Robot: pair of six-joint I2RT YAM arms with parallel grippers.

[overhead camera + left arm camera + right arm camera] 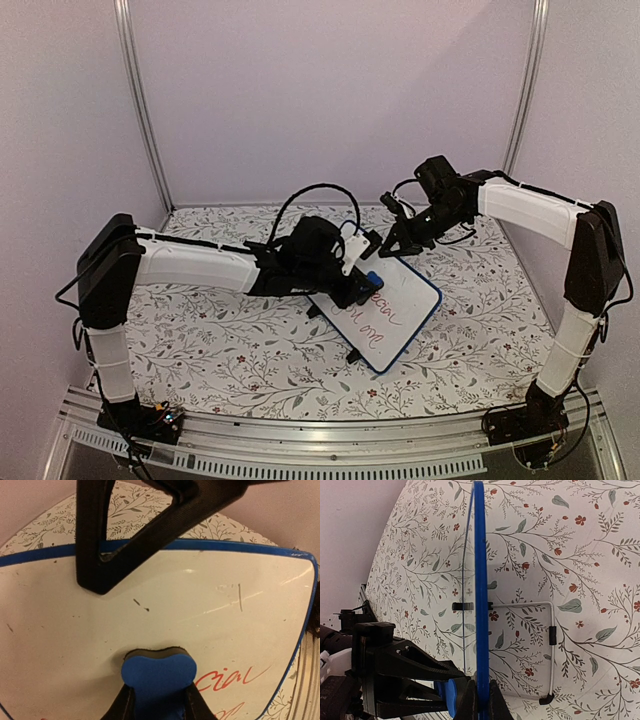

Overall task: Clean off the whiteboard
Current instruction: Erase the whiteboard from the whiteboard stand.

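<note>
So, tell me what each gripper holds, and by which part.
Left gripper pinches the blue eraser by its sides; right gripper clamps the whiteboard by its blue frame edge.

Red handwriting (232,676) is showing on the whiteboard (210,595), at the lower right of the left wrist view. The letters "cial" are reading clearly there, with their beginning hiding behind the blue eraser block (159,672). A second line beneath is running off the frame's bottom edge, too cut off to read.
</note>
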